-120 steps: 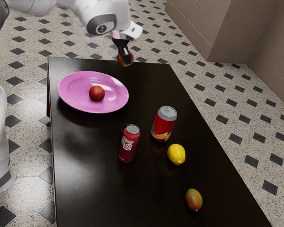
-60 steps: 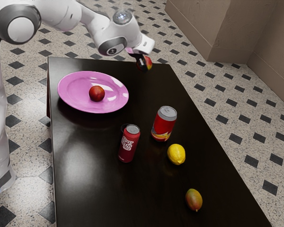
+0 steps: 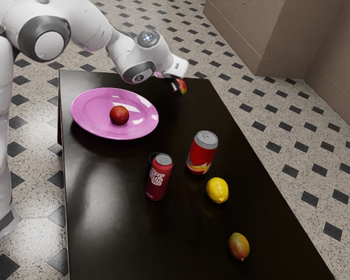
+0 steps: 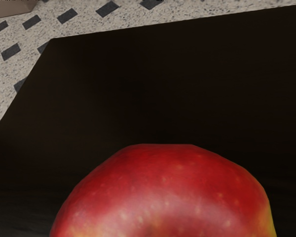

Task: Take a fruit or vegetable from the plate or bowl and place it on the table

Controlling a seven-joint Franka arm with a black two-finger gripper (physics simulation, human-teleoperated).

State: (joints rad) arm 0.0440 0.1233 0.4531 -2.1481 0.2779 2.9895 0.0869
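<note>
A slim dark-red soda can with white lettering stands upright. Farther back, toward the exterior view's right, stands a wider red soda can with yellow near its base. A yellow lemon lies just on its near side, and a green-and-red mango lies nearest. Speckled floor tiles reach a brown wall, far right.

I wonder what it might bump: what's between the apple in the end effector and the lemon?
In the exterior view, the larger red can stands between the apple and the lemon.
</note>
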